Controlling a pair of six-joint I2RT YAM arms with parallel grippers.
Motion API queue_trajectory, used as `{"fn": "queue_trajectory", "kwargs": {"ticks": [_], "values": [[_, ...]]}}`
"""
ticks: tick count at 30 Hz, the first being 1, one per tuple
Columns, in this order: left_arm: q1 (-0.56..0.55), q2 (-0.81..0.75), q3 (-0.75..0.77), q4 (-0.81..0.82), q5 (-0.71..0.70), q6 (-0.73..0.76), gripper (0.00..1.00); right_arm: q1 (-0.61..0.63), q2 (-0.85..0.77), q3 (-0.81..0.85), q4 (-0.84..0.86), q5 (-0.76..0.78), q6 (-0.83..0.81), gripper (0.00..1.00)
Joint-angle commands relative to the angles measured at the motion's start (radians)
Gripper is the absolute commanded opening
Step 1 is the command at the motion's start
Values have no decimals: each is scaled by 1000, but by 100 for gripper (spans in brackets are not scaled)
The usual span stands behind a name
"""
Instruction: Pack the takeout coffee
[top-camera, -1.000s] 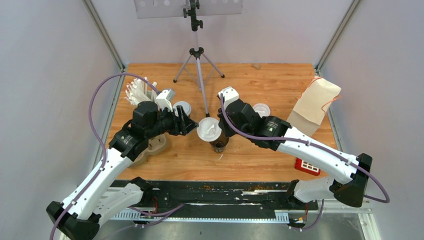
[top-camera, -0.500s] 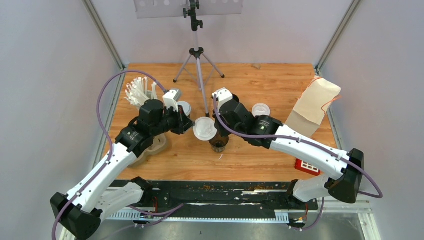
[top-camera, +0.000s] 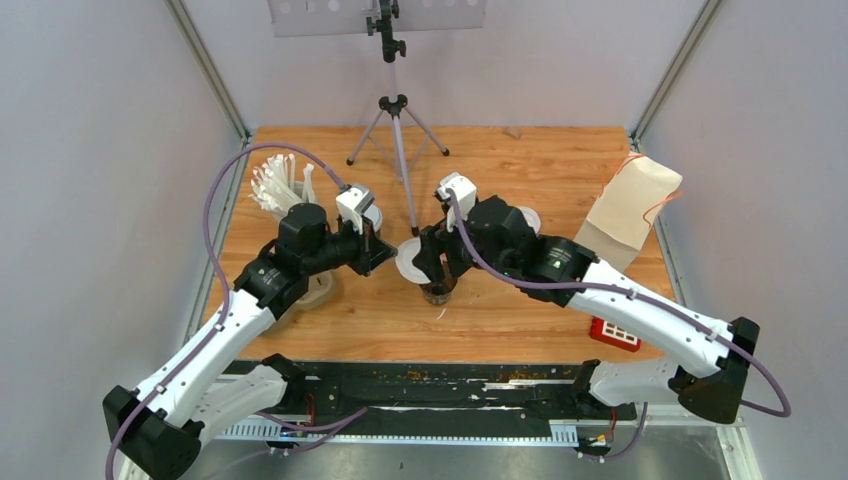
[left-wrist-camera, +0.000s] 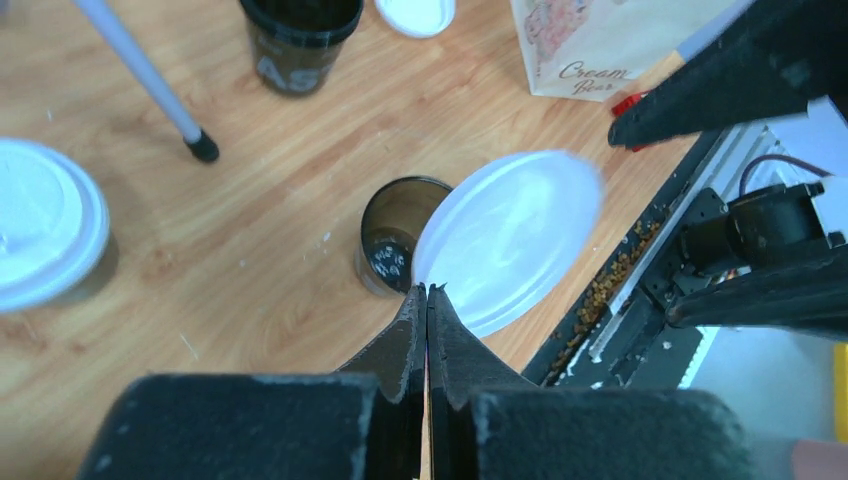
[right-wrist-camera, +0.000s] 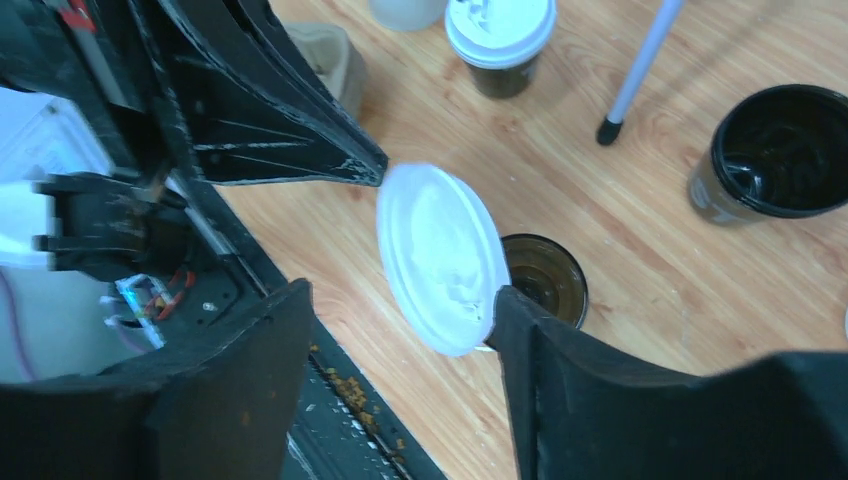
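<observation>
Left pincer (left-wrist-camera: 427, 295): closed tight, tips pinching the near rim of the white lid (left-wrist-camera: 510, 240). The lid hangs tilted just beyond my tips, off to their right. The grip is on the edge only, so I judge it can swing.

Open black cup (left-wrist-camera: 395, 245): stands on the tabletop (left-wrist-camera: 250, 150) directly ahead of and below my left tips. The lid partly overlaps its mouth in the left wrist view. Something dark lies at the bottom.

Right pincer (right-wrist-camera: 400, 300): jaws apart, one either side of the same lid and holding nothing. I cannot tell whether one finger touches the rim.

Step in hand, as I judge it: set this lid aside on the table.
- Draw the right pincer back first, well clear of the lid.
- Move the lid clear of the cup before lowering it. Too close, it would catch one side of the cup's mouth and tip the cup.
- Centre it over free tabletop, then lower slowly.
- Release only once it rests on the table.

Farther from both pincers: a lidded cup (right-wrist-camera: 500, 30) and a second open cup (right-wrist-camera: 775, 150), both untouched.
</observation>
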Motion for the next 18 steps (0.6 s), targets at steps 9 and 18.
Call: {"fn": "queue_trajectory", "kwargs": {"ticks": [9,18], "values": [[-5,-212,-177,391,159,391,0,-201,-126,-8,78,-495,109,94],[-5,-41,-54,-10,-167,112,34,-202,-172,-45,8,-340,49,90]]}}
